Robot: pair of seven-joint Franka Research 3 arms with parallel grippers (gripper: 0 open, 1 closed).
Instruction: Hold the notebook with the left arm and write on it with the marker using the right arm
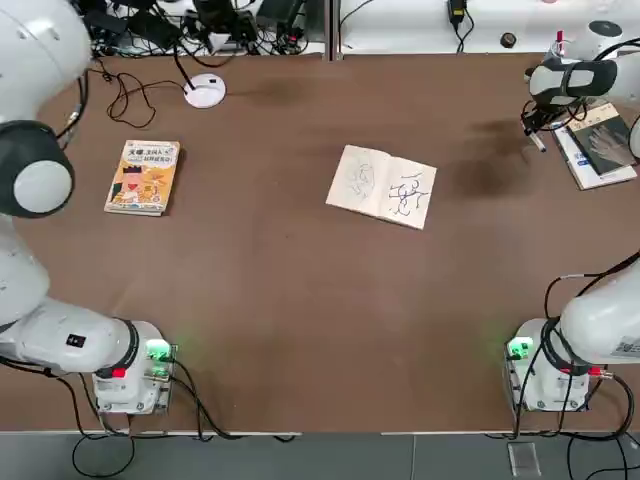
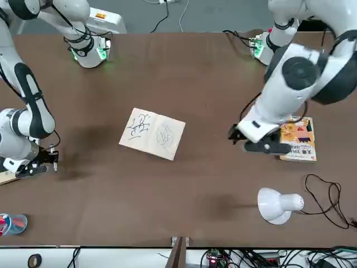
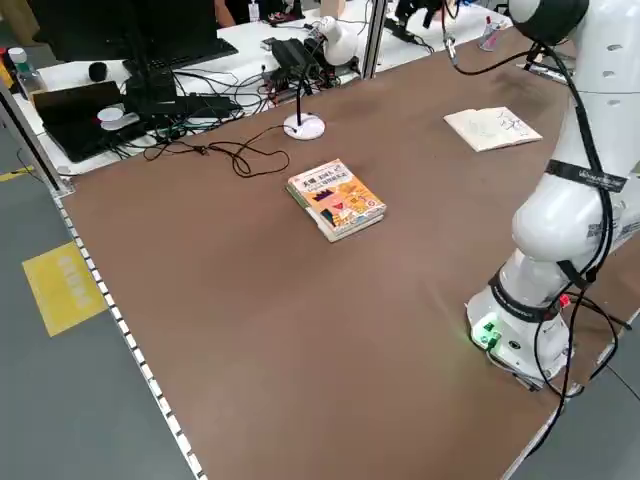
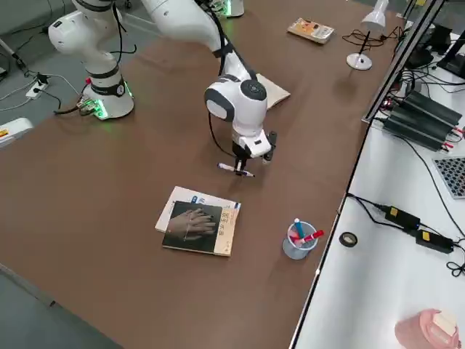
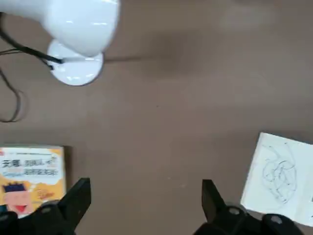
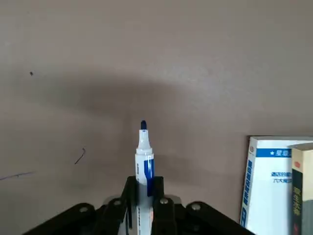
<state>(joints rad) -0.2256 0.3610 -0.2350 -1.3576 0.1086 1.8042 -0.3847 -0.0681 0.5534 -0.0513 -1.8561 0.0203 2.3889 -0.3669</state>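
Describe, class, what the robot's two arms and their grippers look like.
Both arms, the left and the right, are glossy white with rounded segments, dark bands and round dark joint caps. Black cables run along them, and green lights glow at their white bases. The left gripper and right gripper have black fingers; round metallic screw heads show on both.

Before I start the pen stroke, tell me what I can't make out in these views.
- Left end effector: in the left side view, the top edge cuts it off.
- Marker: lower barrel cut off by the right wrist view's bottom edge.
- Notebook: far page cut off by the left wrist view's right edge.
- Orange-yellow book: partly behind the left arm, front view.
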